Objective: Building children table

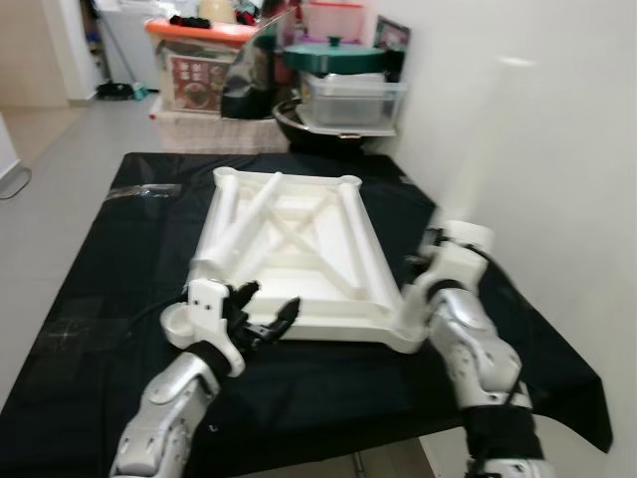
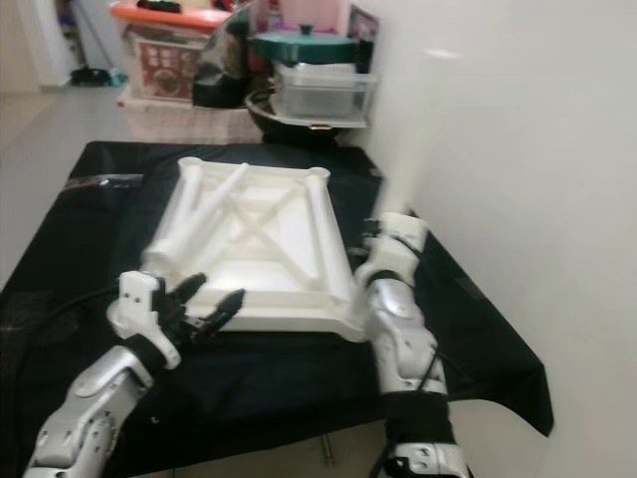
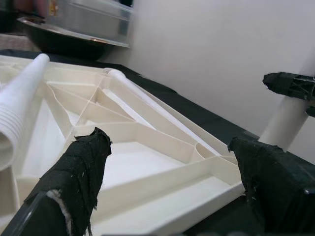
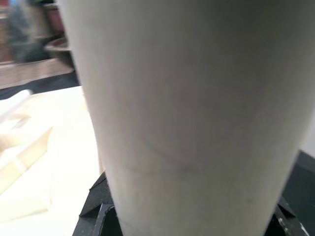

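- The white plastic children's tabletop (image 1: 299, 249), ribbed underside facing up, lies on the black cloth-covered table (image 1: 90, 299), its long axis running away from the robot toward the stacked storage boxes (image 1: 214, 60) at the far end.
- 3 loose white plastic table legs lie on the underside: 2 legs (image 1: 234, 224) along its left part, angled toward the far edge, and 1 leg (image 1: 363, 244) along its right rail.
- The right gripper (image 1: 430, 261) is closed around a 4th white leg (image 4: 187, 108), held upright just above the tabletop's near right corner (image 1: 403, 334); this leg blurs pale against the wall.
- The left gripper (image 1: 264, 317) hovers at the near left edge, its black padded fingers (image 3: 78, 172) spread wide and holding nothing.
- Judged step: seating the 1st leg in the near right corner socket.
- The next move likely calls for keeping the leg vertical, centring its end over the socket, then pressing or twisting down while the left gripper steadies the top.
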You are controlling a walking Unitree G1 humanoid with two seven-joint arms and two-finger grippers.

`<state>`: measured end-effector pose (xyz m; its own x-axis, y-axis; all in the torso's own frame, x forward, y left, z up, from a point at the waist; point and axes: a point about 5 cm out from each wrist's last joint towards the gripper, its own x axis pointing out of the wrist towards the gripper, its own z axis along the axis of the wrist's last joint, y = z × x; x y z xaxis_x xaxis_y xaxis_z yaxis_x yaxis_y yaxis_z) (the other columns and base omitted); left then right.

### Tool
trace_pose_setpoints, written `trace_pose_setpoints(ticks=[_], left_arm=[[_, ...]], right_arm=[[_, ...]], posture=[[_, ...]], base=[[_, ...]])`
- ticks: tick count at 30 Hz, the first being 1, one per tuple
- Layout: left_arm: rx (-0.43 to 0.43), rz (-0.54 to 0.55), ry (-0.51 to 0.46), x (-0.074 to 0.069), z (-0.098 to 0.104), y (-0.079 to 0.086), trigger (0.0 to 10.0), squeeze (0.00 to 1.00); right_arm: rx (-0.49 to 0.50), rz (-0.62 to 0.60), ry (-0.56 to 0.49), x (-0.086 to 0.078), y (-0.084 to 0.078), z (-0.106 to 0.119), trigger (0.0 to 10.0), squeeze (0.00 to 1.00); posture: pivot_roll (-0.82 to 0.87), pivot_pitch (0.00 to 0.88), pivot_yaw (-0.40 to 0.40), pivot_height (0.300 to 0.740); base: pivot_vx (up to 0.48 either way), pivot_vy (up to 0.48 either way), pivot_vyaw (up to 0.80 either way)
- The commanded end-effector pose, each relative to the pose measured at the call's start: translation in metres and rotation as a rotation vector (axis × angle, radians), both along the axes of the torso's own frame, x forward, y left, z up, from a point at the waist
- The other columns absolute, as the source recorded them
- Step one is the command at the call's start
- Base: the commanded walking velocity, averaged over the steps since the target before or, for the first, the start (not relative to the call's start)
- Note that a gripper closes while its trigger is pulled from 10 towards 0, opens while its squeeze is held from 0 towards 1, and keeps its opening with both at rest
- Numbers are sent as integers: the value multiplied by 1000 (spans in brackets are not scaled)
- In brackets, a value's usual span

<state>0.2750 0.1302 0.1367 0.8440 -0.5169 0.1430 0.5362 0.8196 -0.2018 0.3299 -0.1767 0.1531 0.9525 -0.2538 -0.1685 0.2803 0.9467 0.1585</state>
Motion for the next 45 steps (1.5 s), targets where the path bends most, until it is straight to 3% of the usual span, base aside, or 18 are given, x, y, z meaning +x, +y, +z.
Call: trace_pose_setpoints(ticks=[1, 2, 3, 6, 7, 13, 14, 24, 26, 27, 28, 29, 32, 34, 35, 37, 40, 45], left_arm=[[-2, -19, -4, -1, 0, -6, 10000, 0], [-4, -15, -3, -1, 0, -5, 10000, 0], [-6, -20, -2, 0, 0, -5, 10000, 0], [-2, -26, -3, 0, 0, -7, 10000, 0], [-4, -21, -2, 0, 0, -6, 10000, 0], [-11, -16, 0, 2, 0, -5, 10000, 0], [-13, -19, 0, 2, 0, -5, 10000, 0], [-13, -30, -4, -1, -1, -10, 10000, 0], [-12, -27, -4, -2, -1, -10, 10000, 0], [-15, -22, -3, -1, -1, -9, 10000, 0], [-19, -21, -2, -1, -1, -9, 10000, 0], [-18, -24, -1, -2, -1, -9, 10000, 0], [-15, -24, -2, -3, -1, -9, 10000, 0], [-16, -24, 0, -3, -1, -8, 10000, 0], [-20, -29, 2, -3, -1, -7, 10000, 0], [-20, -29, 2, -3, -1, -7, 10000, 0], [-19, -26, -1, -3, -1, -8, 10000, 0], [-11, -28, -3, -4, 0, -9, 10000, 0]], right_arm=[[30, -57, 203, -14, -8, -42, 0, 0], [29, -17, 202, -14, -1, -40, 1137, 0], [60, 96, 155, -12, 13, -32, 10000, 0], [99, 288, 55, -9, 34, -16, 10000, 0], [142, 414, -31, -9, 44, -4, 10000, 1000], [129, 566, -128, -9, 55, 15, 10000, 1000], [143, 710, -170, -12, 60, 27, 10000, 0], [37, 1453, -215, -67, 86, 30, 10000, 0], [39, 1456, -214, -67, 87, 29, 10000, 0], [56, 1441, -204, -66, 89, 25, 4706, 0], [70, 1418, -191, -63, 91, 21, 1333, 0], [85, 1391, -175, -60, 91, 18, 0, 0], [90, 1331, -153, -55, 91, 13, 0, 0], [79, 1188, -109, -42, 86, 7, 0, 0], [61, 837, 6, -17, 65, -10, 0, 0], [61, 837, 6, -17, 65, -10, 0, 0], [25, 72, 206, -9, -13, -44, 0, 0], [57, 15, 211, -18, -18, -44, 0, 0]], posture=[[54, 0, -98, 740], [55, 0, -100, 740], [54, 0, -97, 740], [52, 0, -96, 740], [52, 0, -97, 740], [51, 0, -99, 740], [44, 0, -98, 740], [59, 0, -116, 740], [59, 0, -116, 740], [62, 0, -118, 740], [64, 0, -115, 740], [61, 0, -112, 740], [59, 0, -110, 740], [60, 0, -112, 740], [58, 0, -108, 740], [58, 0, -108, 740], [59, 0, -111, 740], [50, 0, -102, 740]], base=[[0, 0, 0], [0, 0, 0], [0, 0, 0], [0, 0, 0], [0, 0, 0], [0, 0, 0], [0, 0, 0], [0, 0, 0], [0, 0, 0], [0, 0, 0], [0, 0, 0], [0, 0, 0], [0, 0, 0], [0, 0, 0], [0, 0, 0], [0, 0, 0], [0, 0, 0], [0, 0, 0]])
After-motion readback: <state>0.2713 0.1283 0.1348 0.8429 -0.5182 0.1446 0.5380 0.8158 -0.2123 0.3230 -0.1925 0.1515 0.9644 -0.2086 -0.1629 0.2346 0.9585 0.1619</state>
